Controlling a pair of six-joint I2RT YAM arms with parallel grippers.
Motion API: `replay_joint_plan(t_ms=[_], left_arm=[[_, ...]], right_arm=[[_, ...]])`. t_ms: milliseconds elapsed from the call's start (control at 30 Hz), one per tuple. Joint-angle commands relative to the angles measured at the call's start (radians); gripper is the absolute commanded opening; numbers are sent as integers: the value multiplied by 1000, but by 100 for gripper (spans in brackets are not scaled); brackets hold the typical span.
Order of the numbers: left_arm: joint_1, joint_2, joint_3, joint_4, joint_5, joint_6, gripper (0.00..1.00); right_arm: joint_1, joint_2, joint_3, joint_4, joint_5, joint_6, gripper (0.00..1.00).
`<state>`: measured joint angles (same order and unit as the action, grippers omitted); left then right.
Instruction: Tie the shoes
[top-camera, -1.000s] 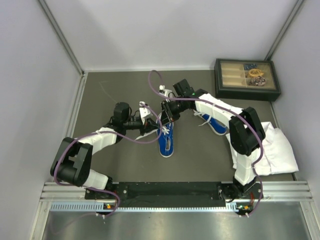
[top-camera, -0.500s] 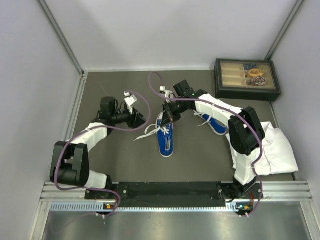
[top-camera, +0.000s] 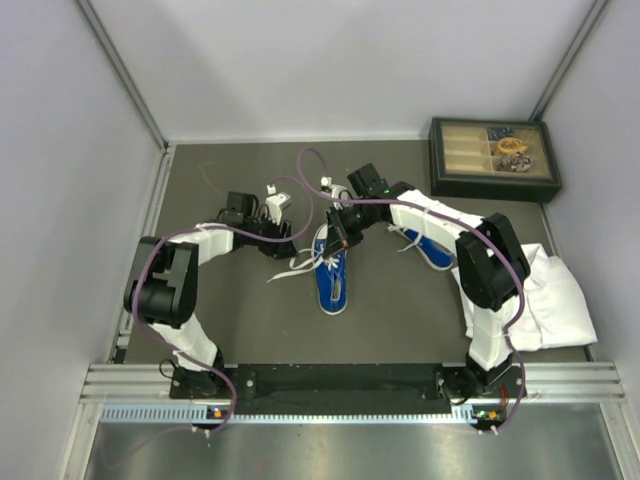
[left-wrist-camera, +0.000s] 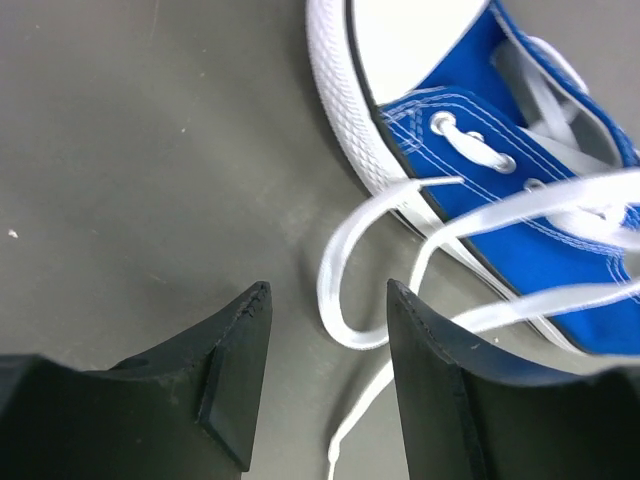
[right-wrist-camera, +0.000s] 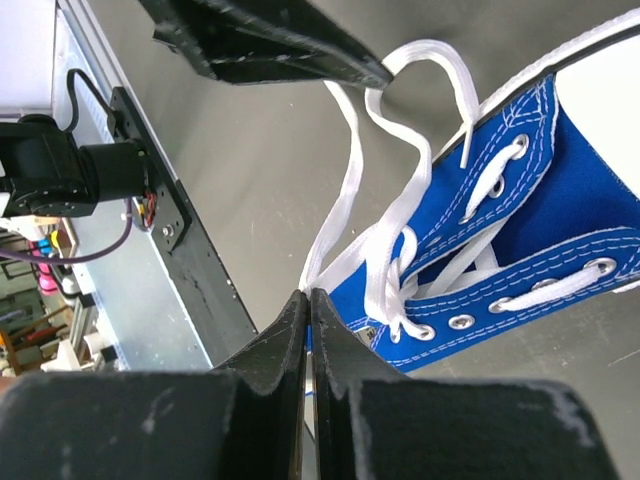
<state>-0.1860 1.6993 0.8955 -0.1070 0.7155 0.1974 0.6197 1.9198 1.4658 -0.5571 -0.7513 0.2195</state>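
Resting on the counter (top-camera: 400, 320), the blue sneaker (left-wrist-camera: 540, 215) has its white lace (right-wrist-camera: 352, 150) pinched by the clenched right hand (right-wrist-camera: 308, 296); the left hand (left-wrist-camera: 326, 292) is held open over a slack lace loop (left-wrist-camera: 330, 255).

1. Top view: soft, even overhead light, with only faint shadows on the dark desk (top-camera: 400, 320).
2. Wrist views: bright, laces (left-wrist-camera: 540, 205) sharp; nearby left end effector fingers (left-wrist-camera: 230, 370) dark, slightly blurred.

Table (top-camera: 400, 325) dark grey, matte, evenly lit. Pale walls (top-camera: 350, 60) on three sides. Compartment box (top-camera: 495, 158) in far right corner. White cloth (top-camera: 555, 300) at right edge. Metal rail (top-camera: 570, 382) along near edge.
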Motion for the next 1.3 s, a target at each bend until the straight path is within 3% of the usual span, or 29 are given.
replay_joint_plan(t_ms=[0, 267, 433, 767, 900, 1000, 1167, 1267], left_arm=[[-32, 33, 72, -59, -68, -36, 53], [-41, 111, 109, -122, -120, -118, 38], [-24, 17, 40, 29, -44, -160, 0], [-10, -372, -141, 185, 226, -185, 0], [-20, -467, -194, 159, 271, -191, 0], [-29, -495, -202, 83, 219, -142, 0], [-30, -425, -178, 141, -141, -193, 33], [-38, -318, -89, 43, -161, -194, 45]], right_arm=[[-2, -30, 8, 13, -3, -19, 0], [-3, -25, 10, 5, 3, -26, 0], [-6, -22, 7, 5, 12, -29, 0], [-31, -7, 16, 22, 35, -31, 0], [-34, -2, 19, 25, 36, -37, 0], [-38, -2, 22, 25, 40, -43, 0], [-40, -4, 19, 26, 29, -37, 0], [-41, -1, 22, 28, 21, -31, 0]])
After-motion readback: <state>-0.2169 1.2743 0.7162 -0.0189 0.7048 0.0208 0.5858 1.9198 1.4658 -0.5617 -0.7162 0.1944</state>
